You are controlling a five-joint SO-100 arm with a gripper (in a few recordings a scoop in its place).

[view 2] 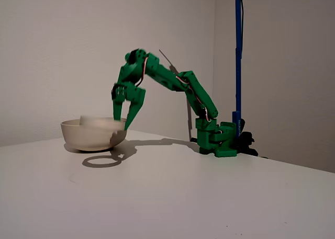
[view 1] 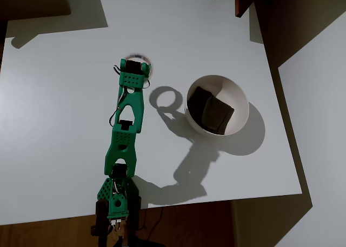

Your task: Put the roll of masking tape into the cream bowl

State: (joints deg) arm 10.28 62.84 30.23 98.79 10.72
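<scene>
A: The fingers (view 2: 127, 113) — what have they got?

B: In the fixed view they point down with a gap between their tips, and a pale blurred shape, seemingly the roll of masking tape (view 2: 99, 121), sits at their tips, lifted off the desk. In the overhead view only an arc of the roll (view 1: 139, 58) peeks past the top of the gripper (view 1: 135, 68). Whether the fingers truly pinch it, I cannot tell.

A: Where is the roll relative to the cream bowl (view 1: 237, 93)?

B: From above it is left of the bowl and a little farther up the picture, apart from it. A ring-shaped shadow lies on the desk (view 1: 59, 112) between arm and bowl. In the fixed view the roll overlaps the bowl's rim (view 2: 70, 124).

A: What does the bowl hold?

B: Two dark brown squares (view 1: 211, 111), leaning together.

A: And the arm?

B: The green arm (view 1: 125, 133) reaches up the picture from its base at the desk's near edge.
</scene>
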